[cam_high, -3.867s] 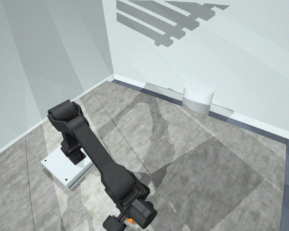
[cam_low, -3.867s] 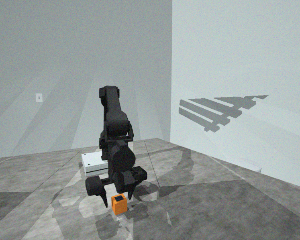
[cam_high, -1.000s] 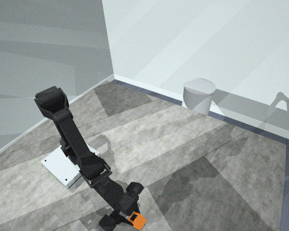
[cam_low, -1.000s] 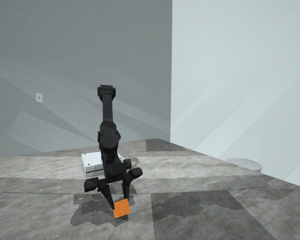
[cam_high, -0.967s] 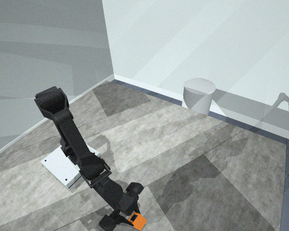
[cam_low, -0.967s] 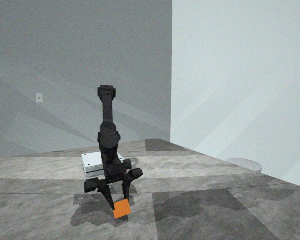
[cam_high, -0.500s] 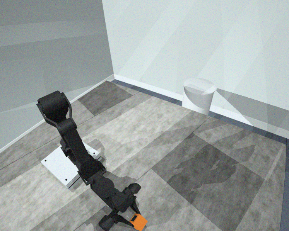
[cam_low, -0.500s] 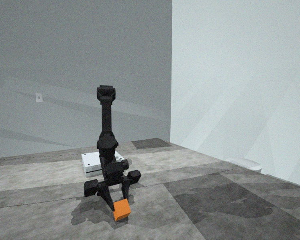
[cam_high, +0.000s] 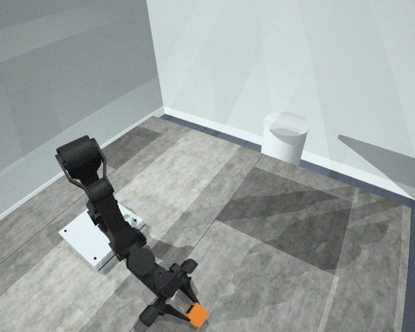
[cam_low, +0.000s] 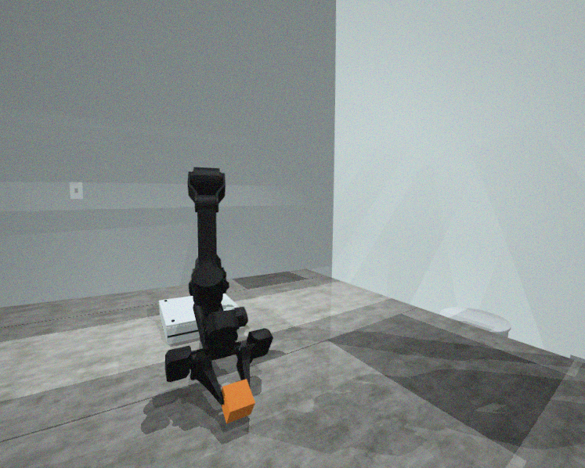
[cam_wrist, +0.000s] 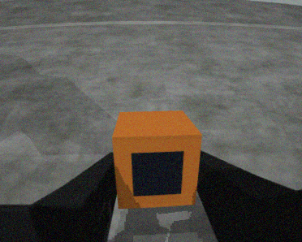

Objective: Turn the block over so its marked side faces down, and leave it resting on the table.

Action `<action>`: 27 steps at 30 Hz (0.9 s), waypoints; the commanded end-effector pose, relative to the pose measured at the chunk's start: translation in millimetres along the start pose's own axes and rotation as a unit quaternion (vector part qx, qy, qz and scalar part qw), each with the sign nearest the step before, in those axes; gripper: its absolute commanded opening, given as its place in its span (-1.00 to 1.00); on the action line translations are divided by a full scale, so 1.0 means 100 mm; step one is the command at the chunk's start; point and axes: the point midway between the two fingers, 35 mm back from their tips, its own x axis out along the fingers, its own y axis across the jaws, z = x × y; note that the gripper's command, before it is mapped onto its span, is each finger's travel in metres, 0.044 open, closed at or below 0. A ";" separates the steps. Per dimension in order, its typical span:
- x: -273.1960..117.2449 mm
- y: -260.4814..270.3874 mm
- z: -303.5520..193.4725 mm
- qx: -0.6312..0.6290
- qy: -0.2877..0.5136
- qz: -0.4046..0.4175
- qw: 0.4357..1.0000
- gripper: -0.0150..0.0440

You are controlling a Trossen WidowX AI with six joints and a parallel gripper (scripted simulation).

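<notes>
Your arm [cam_high: 111,217] [cam_low: 207,236] is the biggest thing here, rising from a white base [cam_high: 79,232] [cam_low: 178,309] and reaching toward the near side. At its end, your gripper [cam_high: 191,311] [cam_low: 235,391] [cam_wrist: 154,158] has the block clenched between its two fingers. The orange block [cam_high: 197,315] [cam_low: 239,400] [cam_wrist: 157,126] sits at the near end of the scene, tilted. Smallest is its dark square mark [cam_high: 190,308] [cam_wrist: 157,174], which faces back toward your gripper, so the marked side isn't down.
</notes>
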 end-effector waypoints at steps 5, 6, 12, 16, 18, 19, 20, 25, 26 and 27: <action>-0.01 0.01 0.01 0.002 -0.006 0.003 1.000 -0.49; -0.01 0.01 0.01 0.002 -0.006 0.003 1.000 -0.49; -0.01 0.01 0.01 0.002 -0.006 0.003 1.000 -0.40; -0.01 0.01 0.01 0.002 -0.006 0.003 1.000 -0.05; -0.01 0.01 0.01 0.002 -0.006 0.003 1.000 0.13; -0.01 0.01 0.01 0.002 -0.006 0.003 1.000 0.22; -0.01 0.01 0.01 0.002 -0.006 0.003 1.000 0.31; -0.01 0.01 0.01 0.002 -0.006 0.003 1.000 0.75; -0.01 0.01 0.01 0.002 -0.006 0.003 1.000 0.84; -0.01 0.01 0.01 0.002 -0.006 0.003 1.000 0.93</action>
